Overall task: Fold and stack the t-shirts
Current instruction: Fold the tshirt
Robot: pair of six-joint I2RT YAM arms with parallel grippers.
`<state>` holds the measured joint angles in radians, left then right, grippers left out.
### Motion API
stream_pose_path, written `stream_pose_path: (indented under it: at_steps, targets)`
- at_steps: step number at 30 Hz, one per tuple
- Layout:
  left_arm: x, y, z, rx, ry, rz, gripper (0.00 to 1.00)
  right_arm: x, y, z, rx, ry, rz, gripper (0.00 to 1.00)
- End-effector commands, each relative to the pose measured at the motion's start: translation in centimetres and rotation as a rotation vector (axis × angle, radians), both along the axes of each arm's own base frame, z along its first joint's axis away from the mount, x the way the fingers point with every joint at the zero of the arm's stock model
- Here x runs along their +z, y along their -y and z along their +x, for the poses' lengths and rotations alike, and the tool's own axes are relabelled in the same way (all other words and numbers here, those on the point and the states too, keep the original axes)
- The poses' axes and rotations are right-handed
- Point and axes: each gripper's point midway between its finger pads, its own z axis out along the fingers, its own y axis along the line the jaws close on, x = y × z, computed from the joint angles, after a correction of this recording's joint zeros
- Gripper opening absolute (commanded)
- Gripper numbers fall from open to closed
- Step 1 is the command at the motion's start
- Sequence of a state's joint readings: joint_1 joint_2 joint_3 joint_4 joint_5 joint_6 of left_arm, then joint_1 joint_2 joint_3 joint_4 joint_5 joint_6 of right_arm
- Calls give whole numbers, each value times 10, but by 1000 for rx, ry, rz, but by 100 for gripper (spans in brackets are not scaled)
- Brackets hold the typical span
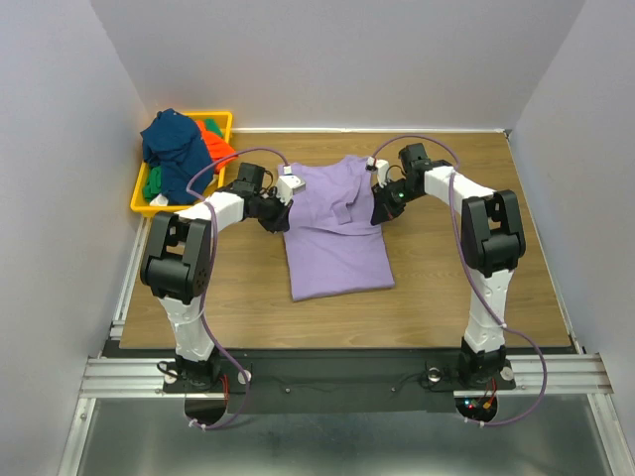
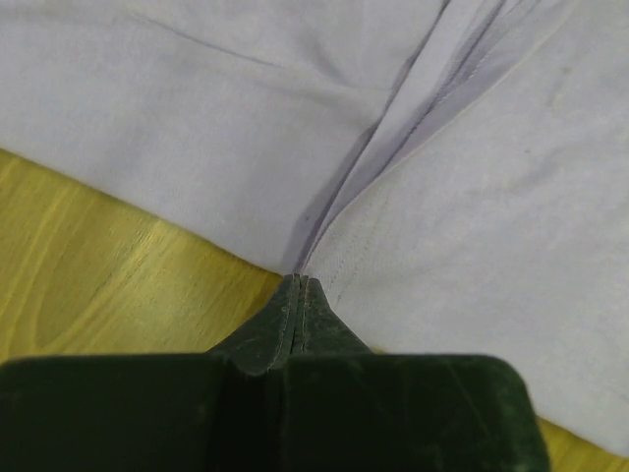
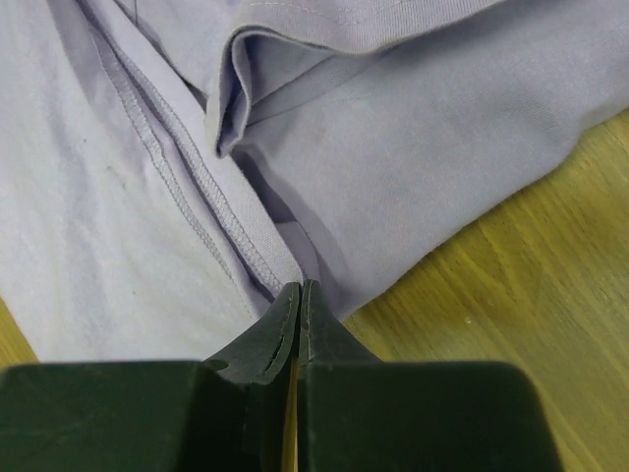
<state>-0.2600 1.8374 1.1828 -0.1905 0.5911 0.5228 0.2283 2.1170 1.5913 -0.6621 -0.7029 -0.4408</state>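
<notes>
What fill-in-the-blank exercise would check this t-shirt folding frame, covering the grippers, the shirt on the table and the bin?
1. The left gripper and the right gripper are each ____ on an edge of the lavender t-shirt.
2. The bin holding the other t-shirts is ____ in colour.
3. Outside the bin, ____ t-shirt lies on the table.

Missing words: shut; yellow; one.

The wooden table (image 1: 446, 288) carries a lavender t-shirt (image 1: 337, 248) lying flat at its middle. A yellow bin (image 1: 223, 119) sits left of and beyond that shirt.
</notes>
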Motion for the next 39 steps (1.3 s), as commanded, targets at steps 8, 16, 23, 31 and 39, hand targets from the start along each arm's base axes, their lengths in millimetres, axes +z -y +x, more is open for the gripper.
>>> stream_pose_path:
  at_steps: [8,16,23,31,39]
  targets:
    - [31,-8,53,71,134,47,26,36,11,24,-70,119,-58,57]
    - [102,-14,14,-4,283,-27,48,92,26,-15,-27,240,-82,64]
    - [85,-11,-89,-232,342,-7,48,69,20,-111,194,196,-147,52]
    - [33,17,-175,-468,476,163,47,24,1,-173,383,286,-278,52]
    - [8,26,-190,-517,528,230,47,3,1,-177,427,354,-342,50]
